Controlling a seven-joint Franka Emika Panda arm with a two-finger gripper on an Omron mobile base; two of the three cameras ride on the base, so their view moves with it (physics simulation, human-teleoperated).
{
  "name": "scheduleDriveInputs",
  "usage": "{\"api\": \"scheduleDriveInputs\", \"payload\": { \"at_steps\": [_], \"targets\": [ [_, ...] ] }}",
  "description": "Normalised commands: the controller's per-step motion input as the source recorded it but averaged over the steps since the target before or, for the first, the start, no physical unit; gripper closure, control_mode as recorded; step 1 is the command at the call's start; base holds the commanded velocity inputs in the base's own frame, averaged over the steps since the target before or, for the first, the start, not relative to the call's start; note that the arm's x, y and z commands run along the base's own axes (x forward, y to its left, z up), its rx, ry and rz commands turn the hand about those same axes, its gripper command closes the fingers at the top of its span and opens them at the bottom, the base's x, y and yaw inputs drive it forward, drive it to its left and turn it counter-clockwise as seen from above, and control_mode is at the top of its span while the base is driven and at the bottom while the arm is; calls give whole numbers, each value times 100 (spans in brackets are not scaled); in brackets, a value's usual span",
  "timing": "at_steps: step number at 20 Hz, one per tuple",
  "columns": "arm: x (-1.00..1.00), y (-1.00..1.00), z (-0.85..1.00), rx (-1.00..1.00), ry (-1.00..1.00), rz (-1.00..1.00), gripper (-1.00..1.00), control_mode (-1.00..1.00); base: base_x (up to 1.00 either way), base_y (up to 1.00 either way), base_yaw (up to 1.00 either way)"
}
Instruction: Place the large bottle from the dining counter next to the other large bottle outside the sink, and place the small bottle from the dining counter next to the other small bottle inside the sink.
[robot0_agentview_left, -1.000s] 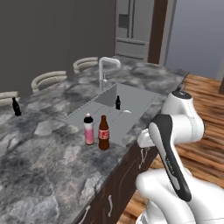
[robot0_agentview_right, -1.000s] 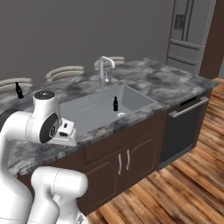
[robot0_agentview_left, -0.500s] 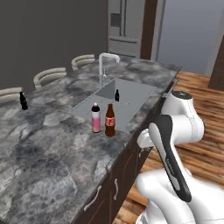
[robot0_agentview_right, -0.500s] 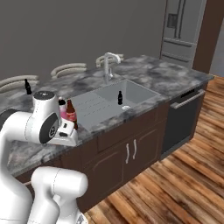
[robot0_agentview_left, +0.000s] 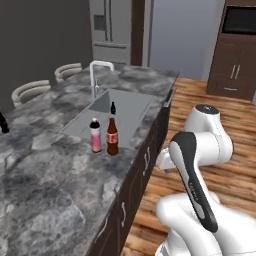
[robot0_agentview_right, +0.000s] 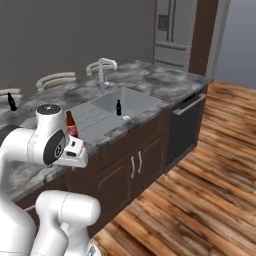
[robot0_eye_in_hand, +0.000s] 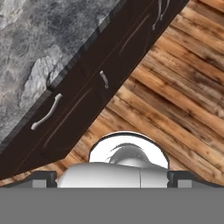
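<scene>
Both base cameras look forward and down from behind the arm, left and right, sharing the grey-and-white marbled stone surface (robot0_agentview_left: 60, 170) and grey recessed sink (robot0_agentview_right: 127, 100). The hand camera faces down, close over dark-brown cabinet fronts (robot0_eye_in_hand: 87, 100) and plank floor (robot0_eye_in_hand: 183, 87).

Cola bottle (robot0_agentview_left: 112, 137), dark brown with red label, upright on the counter (robot0_agentview_left: 45, 165) at the sink's (robot0_agentview_left: 127, 107) near edge, touching or just beside the pale bottle (robot0_agentview_left: 95, 135), also upright. Small dark bottle (robot0_agentview_left: 113, 108) stands inside the sink; another (robot0_agentview_right: 10, 101) sits far back on the counter. All lie well apart from the hand.
</scene>
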Motion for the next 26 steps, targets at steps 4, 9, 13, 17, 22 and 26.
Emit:
{"api": "scheduleDriveInputs", "payload": {
  "at_steps": [4,9,13,17,22,26],
  "targets": [
    [0,0,0,0,0,0,-100,100,-43,1,-32],
    [0,0,0,0,0,0,-100,100,-61,-4,-20],
    [0,0,0,0,0,0,-100,100,-53,0,-15],
    [0,0,0,0,0,0,-100,100,-49,0,-19],
    [0,0,0,0,0,0,-100,100,-56,-2,-26],
    [0,0,0,0,0,0,-100,100,-31,0,-40]
  ]
}}
